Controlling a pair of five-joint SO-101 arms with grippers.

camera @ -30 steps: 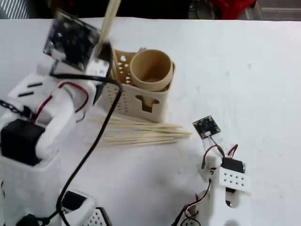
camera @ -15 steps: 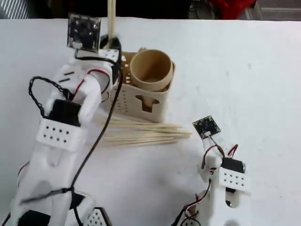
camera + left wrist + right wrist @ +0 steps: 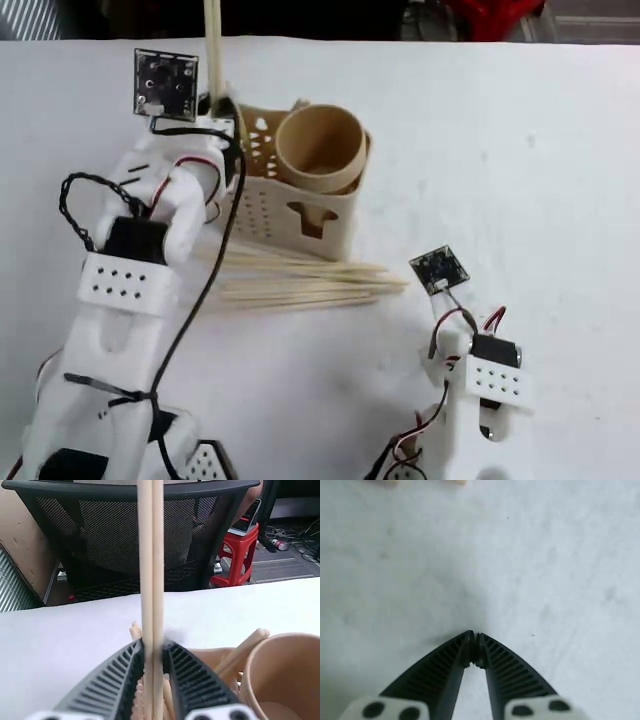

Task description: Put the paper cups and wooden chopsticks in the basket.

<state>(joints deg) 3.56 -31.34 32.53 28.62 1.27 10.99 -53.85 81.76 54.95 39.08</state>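
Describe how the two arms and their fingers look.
The left arm and right arm are white shells with perforated panels, black motors and red-and-black wires. A thick black cable runs along the left one. Each carries a small square camera board. Their fingers are dark grey, tapered, ribbed inside.

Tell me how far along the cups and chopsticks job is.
Done: the paper cups sit in the basket, with a few chopsticks. In hand: the left gripper holds a pair of chopsticks upright by the basket. Left: the pile of chopsticks on the table.
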